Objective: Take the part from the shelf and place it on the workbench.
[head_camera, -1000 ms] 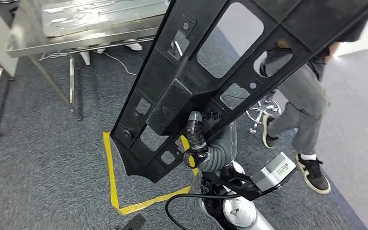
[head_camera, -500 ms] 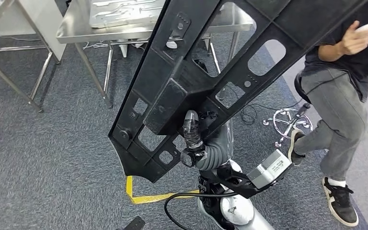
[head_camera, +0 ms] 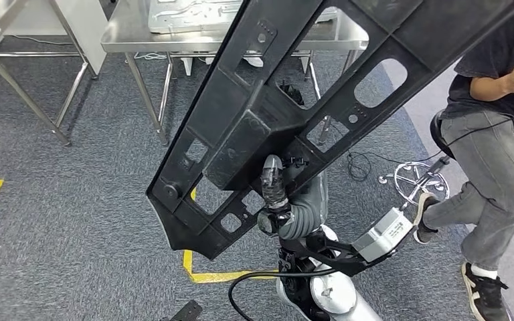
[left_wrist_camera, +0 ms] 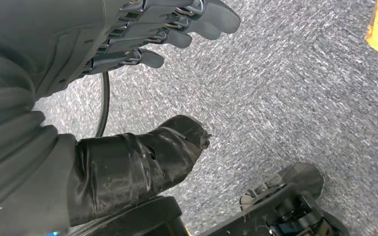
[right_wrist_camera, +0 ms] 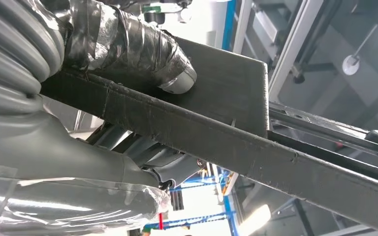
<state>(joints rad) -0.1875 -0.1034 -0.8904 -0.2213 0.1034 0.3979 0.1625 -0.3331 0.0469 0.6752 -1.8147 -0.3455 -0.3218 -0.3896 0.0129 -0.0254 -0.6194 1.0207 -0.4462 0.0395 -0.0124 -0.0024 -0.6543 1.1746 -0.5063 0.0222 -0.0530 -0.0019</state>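
Where the head view looks down past the robot's body, the part (head_camera: 268, 120) is a long, flat, black plastic frame with rectangular and rounded cut-outs, raised ribs and a boxy central block. It is held tilted in the air, running from low near the floor tape to the upper right edge, well in front of the desk (head_camera: 134, 37). The right hand (head_camera: 274, 194) grips its lower section, with a taped thumb pressed against the block. The desk is brushed stainless steel on thin metal legs and carries a silver pressed-metal sheet (head_camera: 194, 13). The floor is grey-blue short-pile carpet (head_camera: 60, 221) marked with yellow tape (head_camera: 201, 271). A person (head_camera: 495, 154) in grey trousers sits at the right.

In the left wrist view, the left hand (left_wrist_camera: 128, 64) holds nothing; its dark ribbed fingers (left_wrist_camera: 197, 22) are extended and spread over the carpet, apart from the black-taped thumb (left_wrist_camera: 147, 162).

In the right wrist view, the right hand clamps the part's matte, fine-grained black rib (right_wrist_camera: 216, 132) between the tape-wrapped thumb (right_wrist_camera: 138, 49) above and fingers below. No legible writing is visible.
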